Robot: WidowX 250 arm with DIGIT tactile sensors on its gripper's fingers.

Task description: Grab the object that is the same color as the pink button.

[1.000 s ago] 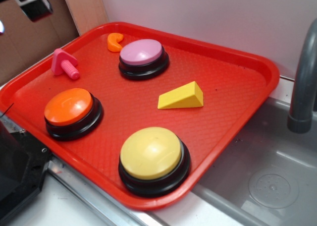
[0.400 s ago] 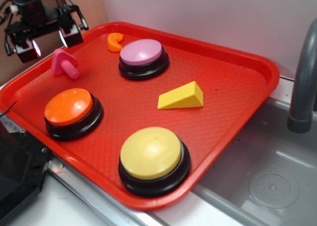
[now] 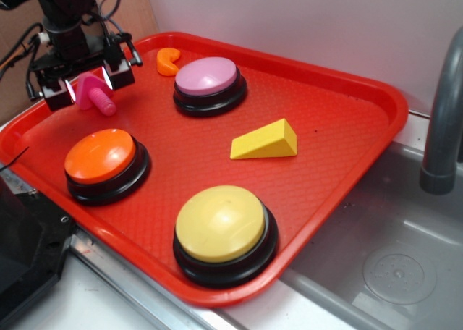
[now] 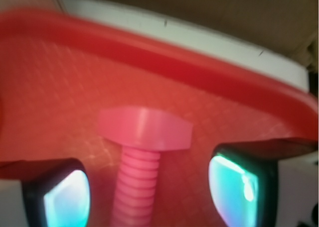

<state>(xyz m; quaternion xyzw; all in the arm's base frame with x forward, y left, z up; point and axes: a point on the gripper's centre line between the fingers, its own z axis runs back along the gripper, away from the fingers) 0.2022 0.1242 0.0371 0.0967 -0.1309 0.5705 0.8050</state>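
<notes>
- The gripper (image 3: 88,83) hangs over the far left corner of the red tray (image 3: 347,138), its two fingers spread apart, one on either side of the pink bolt (image 3: 95,95).
- The bolt lies on the tray floor between the fingers (image 3: 58,95). In the wrist view its flat head (image 4: 145,128) points toward the tray rim and its threaded shaft runs back between the two pads (image 4: 65,197), with a gap on each side; neither pad touches it.
- An orange button (image 3: 101,156) sits near the left, in front of the bolt.
- A small orange curved piece (image 3: 168,61) lies at the far edge, just right of the gripper.
- The pink button (image 3: 207,77), a pale pink dome on a black base, stands right of that piece, well apart from the bolt.
- A yellow button (image 3: 221,225) sits at the near edge of the tray.
- A yellow wedge (image 3: 265,141) lies right of centre.
- A grey sink (image 3: 391,250) and a grey pipe (image 3: 441,120) are off the tray's right side.
</notes>
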